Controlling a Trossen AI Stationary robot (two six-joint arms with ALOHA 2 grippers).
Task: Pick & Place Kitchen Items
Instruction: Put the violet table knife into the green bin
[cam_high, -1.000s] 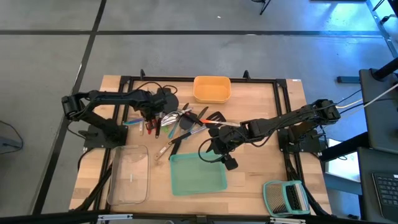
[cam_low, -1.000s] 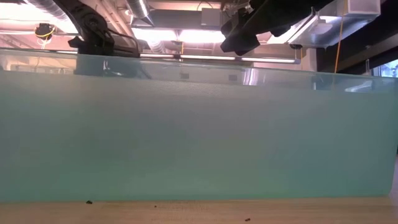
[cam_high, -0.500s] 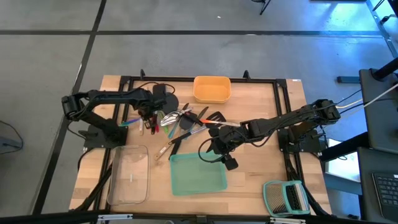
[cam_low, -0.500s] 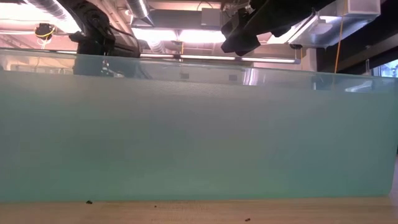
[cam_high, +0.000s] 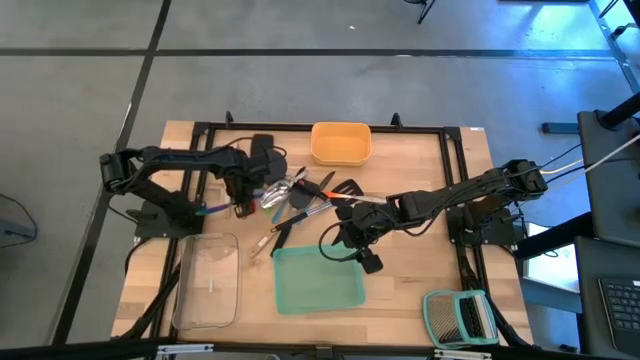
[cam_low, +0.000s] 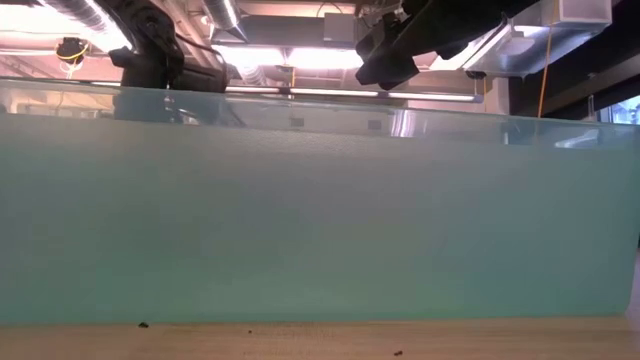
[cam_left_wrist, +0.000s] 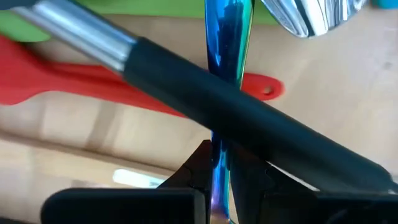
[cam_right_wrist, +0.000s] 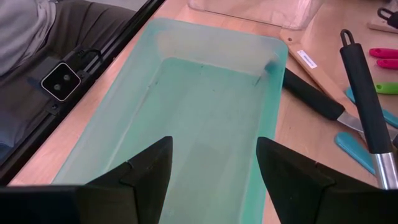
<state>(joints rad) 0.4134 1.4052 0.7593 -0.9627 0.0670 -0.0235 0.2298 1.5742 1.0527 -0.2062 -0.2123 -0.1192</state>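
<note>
The shiny blue piece of cutlery (cam_left_wrist: 227, 37) sits pinched in the left hand (cam_left_wrist: 219, 180) at the pile of kitchen tools, under a black handle (cam_left_wrist: 249, 127) that could knock it loose, while the right hand (cam_right_wrist: 211, 165) waits open over the teal tray (cam_right_wrist: 205, 106).

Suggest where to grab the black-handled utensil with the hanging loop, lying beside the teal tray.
Probably the black handle just behind its loop, coming straight down with fingers across its width. It lies across the top of other utensils, and further along teal-handled tools crowd it. The open right gripper, over the teal tray, looks nearest.
</note>
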